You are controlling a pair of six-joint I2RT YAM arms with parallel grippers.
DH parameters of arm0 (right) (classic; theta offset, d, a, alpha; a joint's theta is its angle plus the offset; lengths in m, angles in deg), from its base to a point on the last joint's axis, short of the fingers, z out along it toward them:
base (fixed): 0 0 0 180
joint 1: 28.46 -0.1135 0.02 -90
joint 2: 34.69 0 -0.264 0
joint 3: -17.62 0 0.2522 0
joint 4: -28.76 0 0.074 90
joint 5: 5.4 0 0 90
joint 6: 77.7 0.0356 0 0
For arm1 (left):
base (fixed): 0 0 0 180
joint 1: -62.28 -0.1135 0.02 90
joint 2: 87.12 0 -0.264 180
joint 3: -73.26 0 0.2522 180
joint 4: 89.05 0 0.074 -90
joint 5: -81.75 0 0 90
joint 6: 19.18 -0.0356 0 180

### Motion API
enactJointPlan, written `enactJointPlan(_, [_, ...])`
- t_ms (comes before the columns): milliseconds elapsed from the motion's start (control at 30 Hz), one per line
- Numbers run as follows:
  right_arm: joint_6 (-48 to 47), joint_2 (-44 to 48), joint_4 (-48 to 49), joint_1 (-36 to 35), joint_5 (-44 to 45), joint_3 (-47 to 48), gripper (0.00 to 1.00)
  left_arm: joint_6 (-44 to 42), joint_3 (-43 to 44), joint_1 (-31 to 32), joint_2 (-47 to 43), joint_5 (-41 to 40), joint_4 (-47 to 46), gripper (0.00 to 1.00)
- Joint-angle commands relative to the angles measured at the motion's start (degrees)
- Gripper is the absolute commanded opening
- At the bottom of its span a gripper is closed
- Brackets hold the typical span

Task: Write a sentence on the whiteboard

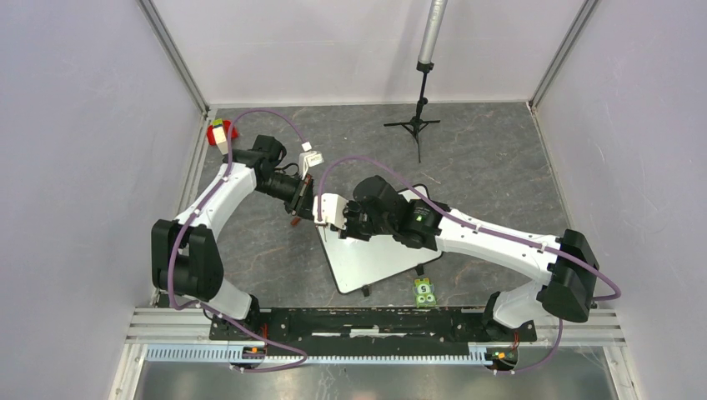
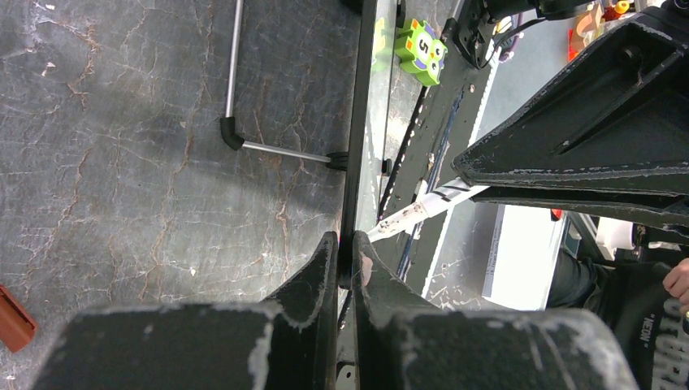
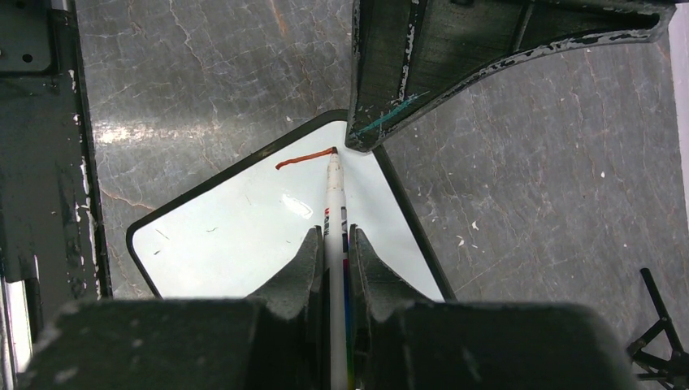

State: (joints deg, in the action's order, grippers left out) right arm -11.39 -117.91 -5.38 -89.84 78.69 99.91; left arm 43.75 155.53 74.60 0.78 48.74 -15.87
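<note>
The whiteboard (image 1: 379,254) lies tilted on the grey table between the arms. My left gripper (image 1: 303,205) is shut on its black rim at the far left corner; the left wrist view shows the rim (image 2: 355,154) edge-on between the jaws (image 2: 345,245). My right gripper (image 1: 331,213) is shut on a white marker (image 3: 335,203). The marker's tip touches the board (image 3: 236,244) near that corner, at the end of one short reddish-brown stroke (image 3: 302,159). That stroke is all of the sentence that shows; no words are there. The left finger (image 3: 422,65) hangs just beyond the tip.
A green numbered block (image 1: 425,292) sits near the board's front corner, also in the left wrist view (image 2: 422,50). A red object (image 1: 219,133) lies far left. A black tripod stand (image 1: 419,117) stands at the back. A reddish-brown piece (image 2: 12,318) lies beside the left gripper.
</note>
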Motion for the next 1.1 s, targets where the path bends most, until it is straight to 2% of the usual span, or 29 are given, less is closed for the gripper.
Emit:
enactJointPlan(0, [-0.1,1.7,-0.5,0.7,0.4,-1.4,0.00,-2.3,1.8,0.5,0.5,0.3,-0.2,0.02])
enactJointPlan(567, [0.2,4.0,-2.1,-0.1,-2.5,-4.3,0.00,-2.3,1.7,0.6,0.4,0.1,-0.2,0.02])
enactJointPlan(1067, [0.7,1.9,-1.1,2.1,2.9,1.0,0.00,-2.3,1.5,0.7,0.0,0.0,-0.1,0.02])
